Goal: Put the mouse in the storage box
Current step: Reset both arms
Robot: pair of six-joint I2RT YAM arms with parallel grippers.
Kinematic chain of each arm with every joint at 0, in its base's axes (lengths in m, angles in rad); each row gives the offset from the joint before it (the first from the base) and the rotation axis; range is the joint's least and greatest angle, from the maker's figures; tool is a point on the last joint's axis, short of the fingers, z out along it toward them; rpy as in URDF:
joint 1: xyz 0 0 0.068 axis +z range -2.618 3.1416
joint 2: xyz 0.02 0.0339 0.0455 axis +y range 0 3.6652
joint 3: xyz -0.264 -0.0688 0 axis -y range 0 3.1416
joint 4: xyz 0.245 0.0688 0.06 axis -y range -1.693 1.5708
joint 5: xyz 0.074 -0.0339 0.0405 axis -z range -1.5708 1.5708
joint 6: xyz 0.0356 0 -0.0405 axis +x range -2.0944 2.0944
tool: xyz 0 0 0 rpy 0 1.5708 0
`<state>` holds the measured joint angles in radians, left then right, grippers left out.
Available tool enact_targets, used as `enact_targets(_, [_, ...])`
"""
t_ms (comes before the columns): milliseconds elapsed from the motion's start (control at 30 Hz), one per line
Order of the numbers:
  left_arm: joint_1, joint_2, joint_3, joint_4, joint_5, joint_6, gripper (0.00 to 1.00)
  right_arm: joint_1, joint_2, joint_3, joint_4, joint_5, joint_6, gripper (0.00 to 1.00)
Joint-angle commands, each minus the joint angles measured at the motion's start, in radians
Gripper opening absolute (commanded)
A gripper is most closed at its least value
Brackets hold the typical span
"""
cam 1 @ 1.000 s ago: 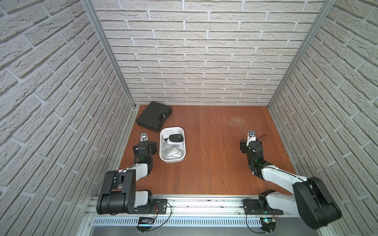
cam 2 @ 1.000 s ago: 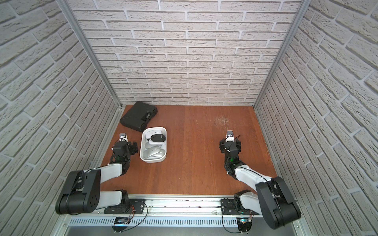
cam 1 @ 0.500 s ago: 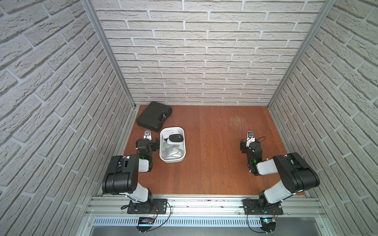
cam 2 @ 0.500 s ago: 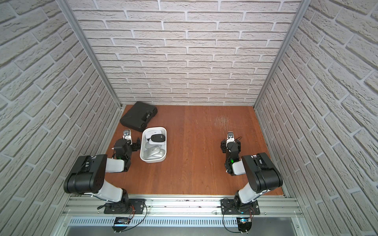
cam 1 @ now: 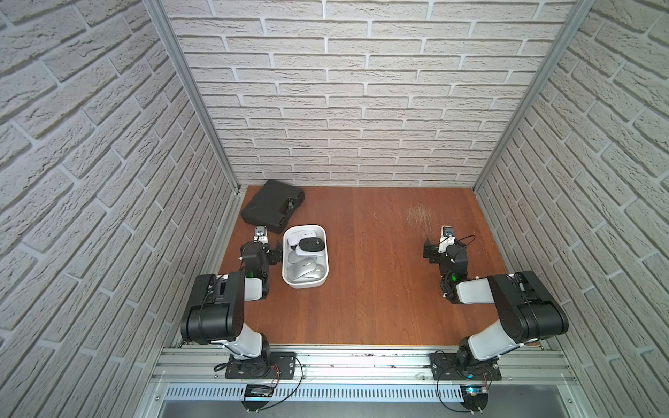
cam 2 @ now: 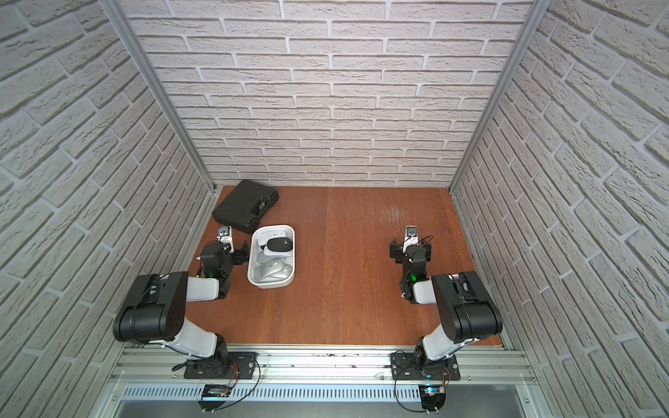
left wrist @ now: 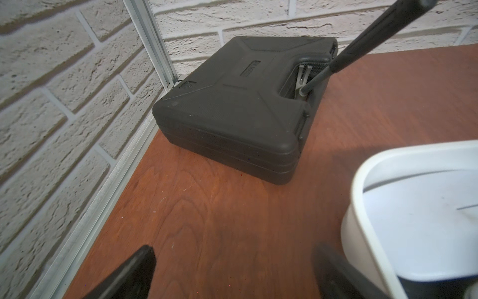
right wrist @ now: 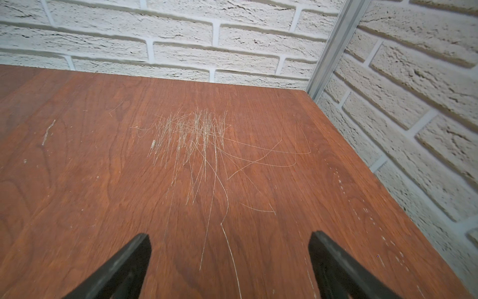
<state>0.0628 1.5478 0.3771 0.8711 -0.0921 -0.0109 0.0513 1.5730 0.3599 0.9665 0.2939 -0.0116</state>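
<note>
The white storage box [cam 1: 306,286] [cam 2: 272,285] stands left of the table's middle. Several mice lie in it: a black mouse [cam 1: 310,244] [cam 2: 279,244] on top at the far end and silver ones [cam 1: 306,275] nearer me. All the mice I see lie inside it. My left gripper [cam 1: 262,250] [cam 2: 226,253] [left wrist: 234,259] is low and open just left of the box, holding nothing. The box's rim [left wrist: 413,156] runs beside one finger. Far off at the right, my right gripper [cam 1: 444,249] [cam 2: 411,249] [right wrist: 230,240] is open over bare scratched wood.
A flat black case [cam 1: 273,206] [cam 2: 246,206] [left wrist: 232,103] with a latch lies in the back left corner, just behind the box. Brick walls close the table on three sides. Both arms' elbows stand raised near the front rail.
Both arms have folded back, elbows rising toward the front. The right gripper's jaws have spread wide. The box and the mice have not moved.
</note>
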Motion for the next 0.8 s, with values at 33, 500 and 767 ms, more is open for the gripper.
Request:
enact_targets(33, [0.001,0.005,0.011,0.011,0.026,0.000,0.98,-0.001,-0.019,-0.007,0.020,-0.005,0.008,0.99])
enact_targets(500, [0.003,0.005,0.011,0.010,0.026,0.000,0.99,-0.001,-0.018,-0.006,0.018,-0.006,0.008,0.99])
enact_targets(767, [0.001,0.004,0.011,0.011,0.026,0.000,0.98,-0.018,-0.022,0.000,0.002,-0.040,0.015,0.99])
